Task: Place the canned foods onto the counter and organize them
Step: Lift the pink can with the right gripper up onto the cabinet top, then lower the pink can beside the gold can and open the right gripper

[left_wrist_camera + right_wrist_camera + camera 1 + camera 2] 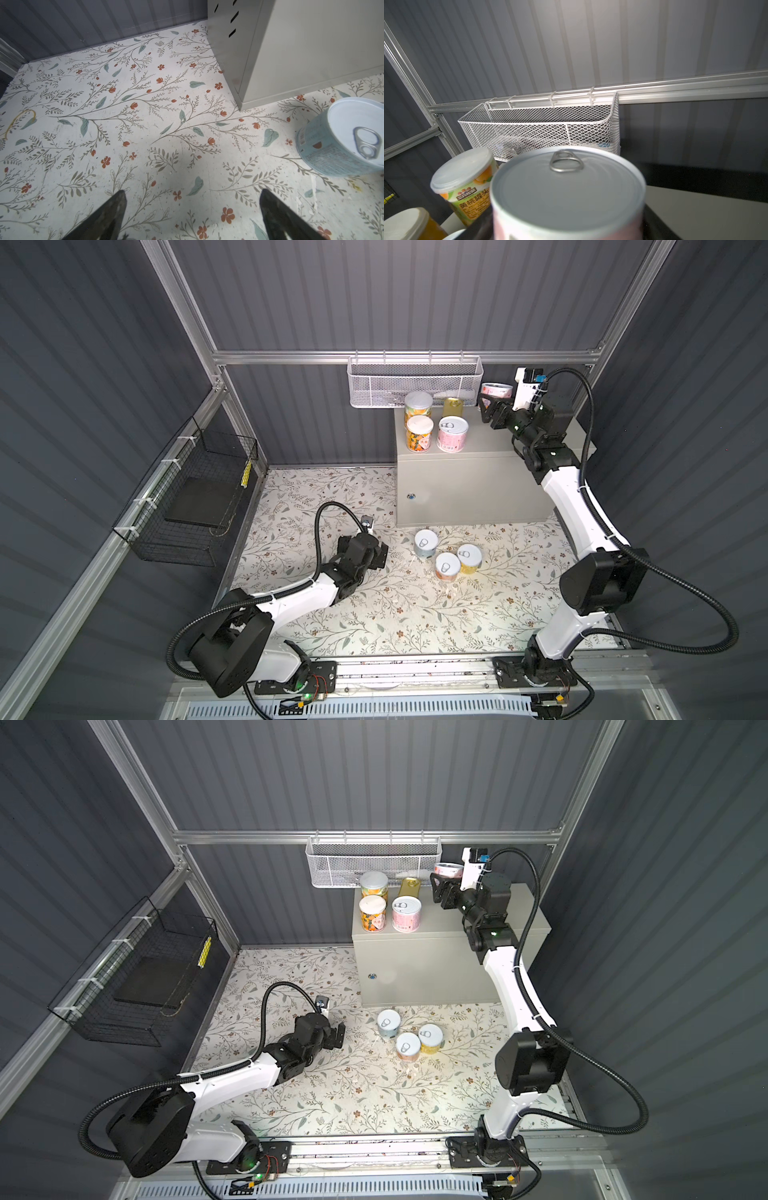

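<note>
Grey sheet metal as landmark: large light-grey box-cabinet counter (478, 472), small round blue lock (411, 496) in front. Left of its front, low over the floral tabletop (395, 614): left gripper (192, 193), jaws spread wide, empty. Just before the counter's front, upright and close together: blue-grey round can (340, 141), pink-orange round can (447, 567), yellow round can (469, 558). On the counter's left end: rear white-lidded orange-labelled can (467, 187), reading 黄桃罐头, smaller line above illegible; front white-lidded orange-labelled can (419, 433); flat gold tin (453, 406); pink-labelled can (452, 433). Over the counter's rear middle: right gripper (487, 404) clamped on a second pink-labelled silver-topped can (566, 193); resting or lifted, unclear. Probably rigid, dense, slick-walled; best taken across the side wall at mid-height, never by pull-ring or plastic lid.
</note>
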### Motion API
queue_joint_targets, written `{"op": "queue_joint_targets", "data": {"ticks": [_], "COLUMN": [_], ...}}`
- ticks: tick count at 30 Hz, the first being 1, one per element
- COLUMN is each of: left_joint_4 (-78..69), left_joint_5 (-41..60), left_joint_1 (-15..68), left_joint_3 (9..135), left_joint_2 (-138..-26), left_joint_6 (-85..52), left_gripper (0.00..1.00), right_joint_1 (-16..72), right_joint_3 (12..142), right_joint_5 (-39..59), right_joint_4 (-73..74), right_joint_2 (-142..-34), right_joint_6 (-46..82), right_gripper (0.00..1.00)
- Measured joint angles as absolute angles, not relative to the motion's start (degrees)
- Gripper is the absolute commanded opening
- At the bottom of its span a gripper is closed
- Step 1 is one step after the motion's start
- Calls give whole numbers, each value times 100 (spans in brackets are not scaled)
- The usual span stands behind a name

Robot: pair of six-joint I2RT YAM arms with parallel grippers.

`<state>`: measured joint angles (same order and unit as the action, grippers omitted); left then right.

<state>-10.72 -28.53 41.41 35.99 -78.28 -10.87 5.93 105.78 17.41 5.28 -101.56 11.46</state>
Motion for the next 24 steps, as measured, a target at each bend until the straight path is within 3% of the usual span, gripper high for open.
{"op": "queue_joint_targets", "data": {"ticks": [14, 17, 19, 20, 24], "left_joint_4": [-1297, -1328, -1332, -1332, -1330], "left_joint_5": [-2895, -2899, -2899, -2899, -2893], "left_joint_1": [4141, 4141, 4141, 4141, 4141], "left_joint_3": [3544, 3544, 3544, 3544, 3544], "left_joint_2": [-8044, -8136, -8232, -8272, -8340], "left_joint_6": [-1000, -1002, -1007, -1009, -1028], "left_gripper": [100, 100, 100, 100, 100], "right_joint_1": [593, 593, 593, 593, 591], "right_joint_3": [10613, 10709, 10864, 10925, 10914], "right_joint_5": [1632, 1535, 1472, 1455, 1393], "right_joint_4": [923, 972, 965, 980, 1061], "right_joint_2": [-10965, -11067, -11185, -11222, -11137], "right_joint_6": [698, 668, 652, 642, 707], "right_gripper": [72, 79, 96, 99, 99]}}
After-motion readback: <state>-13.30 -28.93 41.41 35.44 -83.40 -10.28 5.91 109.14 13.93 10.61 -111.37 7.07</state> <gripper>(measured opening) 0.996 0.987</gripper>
